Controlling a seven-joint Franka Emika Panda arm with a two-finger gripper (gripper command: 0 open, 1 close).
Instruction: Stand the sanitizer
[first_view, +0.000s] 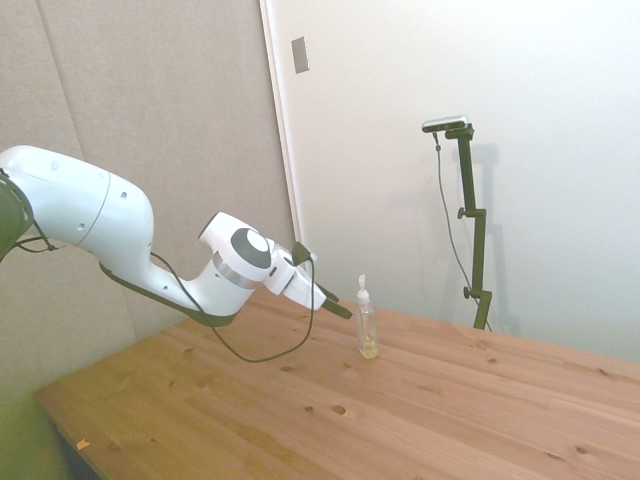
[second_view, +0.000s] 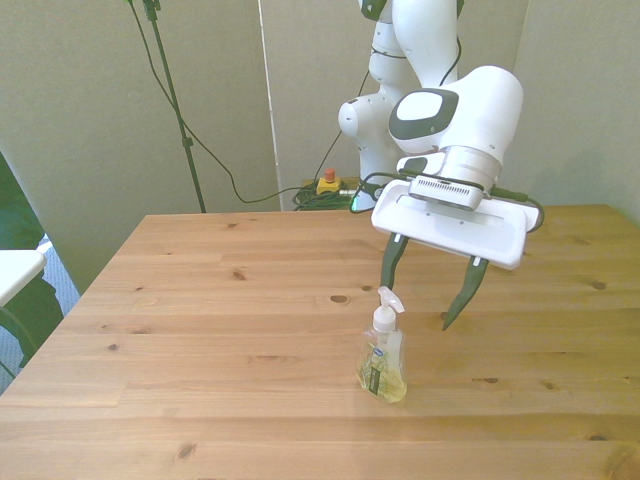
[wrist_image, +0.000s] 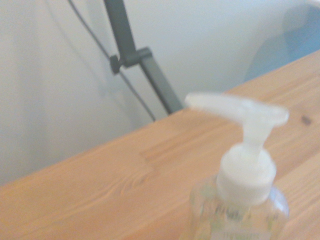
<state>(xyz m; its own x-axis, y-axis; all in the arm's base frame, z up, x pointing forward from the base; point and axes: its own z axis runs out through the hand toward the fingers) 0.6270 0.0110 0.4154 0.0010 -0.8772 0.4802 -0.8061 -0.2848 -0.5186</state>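
One bottle, the sanitizer, stands upright on the wooden worktop, toward the near edge in the front view and a little to that view's right of the middle. Its white pump top points up, with pale yellowish liquid low in the clear body and a label on its face. The tool hangs just behind and above it, apart from it: in the front view the pump nozzle sits close under the finger on that view's left, while the other finger is farther off toward that view's right. Both dark fingers are spread wide, with nothing between them. In the side view the tool is just beside the bottle, on the arm's side, about level with its upper half. The white arm reaches in low from that picture's left, wrist tilted downward toward the worktop. From the wrist camera the pump head and bottle shoulder show close up and blurred, with worktop behind.
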